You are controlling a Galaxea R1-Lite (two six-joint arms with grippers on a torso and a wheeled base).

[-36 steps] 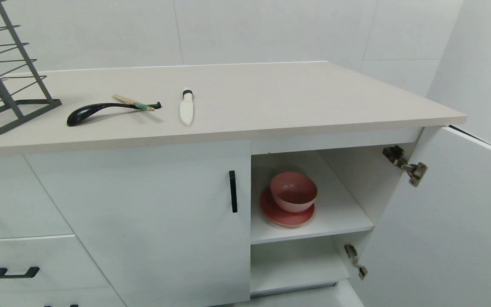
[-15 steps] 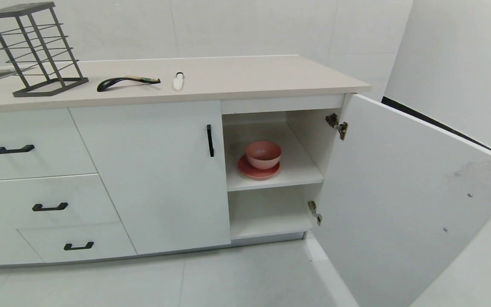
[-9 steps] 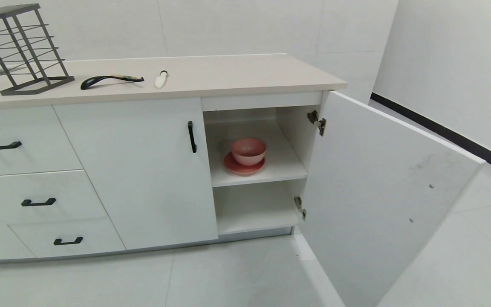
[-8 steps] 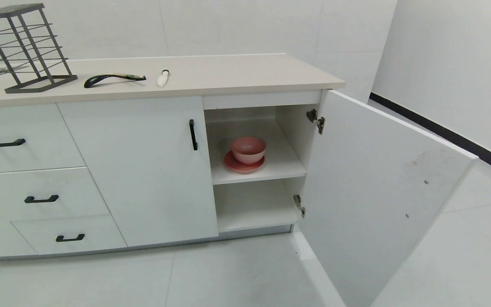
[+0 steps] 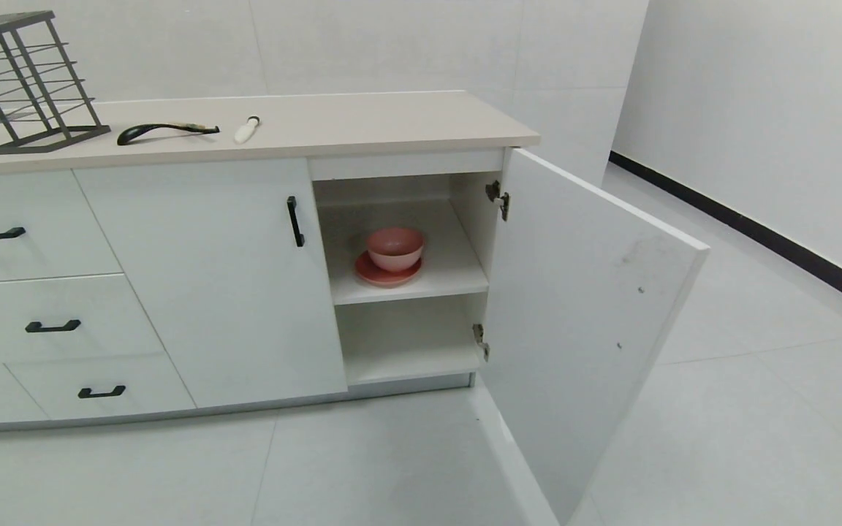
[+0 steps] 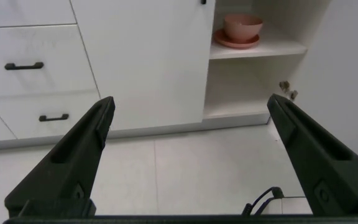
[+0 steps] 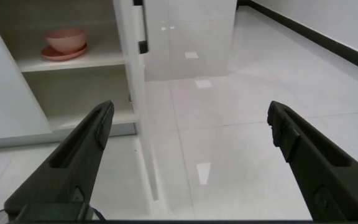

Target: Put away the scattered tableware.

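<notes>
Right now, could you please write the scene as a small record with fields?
cabinet door: open wide
upper shelf: pink bowl sitting on red plate
countertop: black spoon, white utensil, wire rack
left end effector: open, holding nothing
right end effector: open, holding nothing

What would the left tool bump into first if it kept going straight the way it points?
Most likely the closed white cabinet door, low down beside the open shelves. The left tool is open and hangs far back, so the exact spot is uncertain.
</notes>
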